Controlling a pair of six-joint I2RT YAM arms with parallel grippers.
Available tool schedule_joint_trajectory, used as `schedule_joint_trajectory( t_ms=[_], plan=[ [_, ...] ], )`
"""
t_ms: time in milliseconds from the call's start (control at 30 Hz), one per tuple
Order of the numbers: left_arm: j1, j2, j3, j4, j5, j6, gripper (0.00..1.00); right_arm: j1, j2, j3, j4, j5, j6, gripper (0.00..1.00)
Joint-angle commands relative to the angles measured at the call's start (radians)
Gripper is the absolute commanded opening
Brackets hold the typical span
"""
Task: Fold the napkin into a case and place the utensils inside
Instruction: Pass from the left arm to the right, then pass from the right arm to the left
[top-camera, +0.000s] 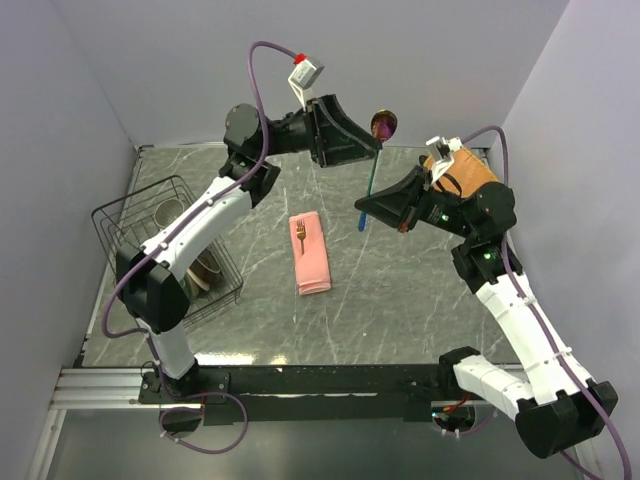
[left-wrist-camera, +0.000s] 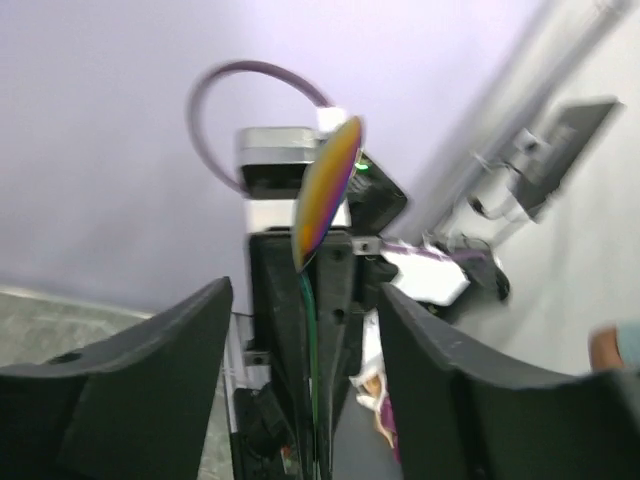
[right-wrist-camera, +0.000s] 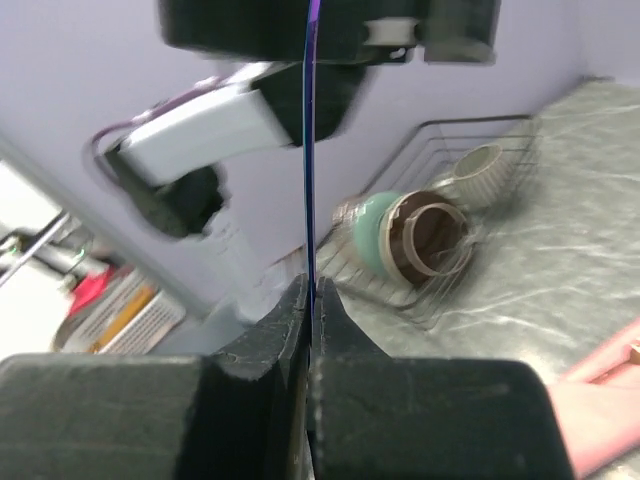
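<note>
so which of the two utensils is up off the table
The spoon: it stands in mid-air, its handle pinched in the right gripper, with the open left gripper around it. The fork lies on the folded pink napkin.

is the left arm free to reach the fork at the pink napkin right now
Probably yes: left gripper stands open around the spoon, which the right gripper pinches; nothing covers the fork.
</note>
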Motion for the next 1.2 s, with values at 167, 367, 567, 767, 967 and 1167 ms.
schedule_joint_trajectory(
  t_ms=[167,367,567,767,967,1167],
  plan=[
    [0.104,-0.158,0.017,-0.700,-0.414,0.470,0.66,0.065,0.032,0.181,-0.495,0.761,-0.421,0.00],
    [0.069,-0.150,0.057,-0.863,-0.465,0.615,0.80,0.115,0.044,0.159,-0.545,0.865,-0.516,0.00],
    [-0.024,-0.087,0.163,-1.065,-0.524,0.695,0.58,0.134,0.055,0.145,-0.572,0.836,-0.581,0.00],
    [-0.092,-0.083,0.147,-1.081,-0.558,0.706,0.42,0.144,0.072,0.139,-0.595,0.782,-0.630,0.00],
    [-0.097,-0.052,0.170,-1.056,-0.526,0.660,0.41,0.164,0.086,0.150,-0.606,0.762,-0.645,0.00],
    [-0.095,-0.023,0.195,-1.072,-0.524,0.632,0.35,0.187,0.077,0.138,-0.595,0.773,-0.676,0.00]
  ],
)
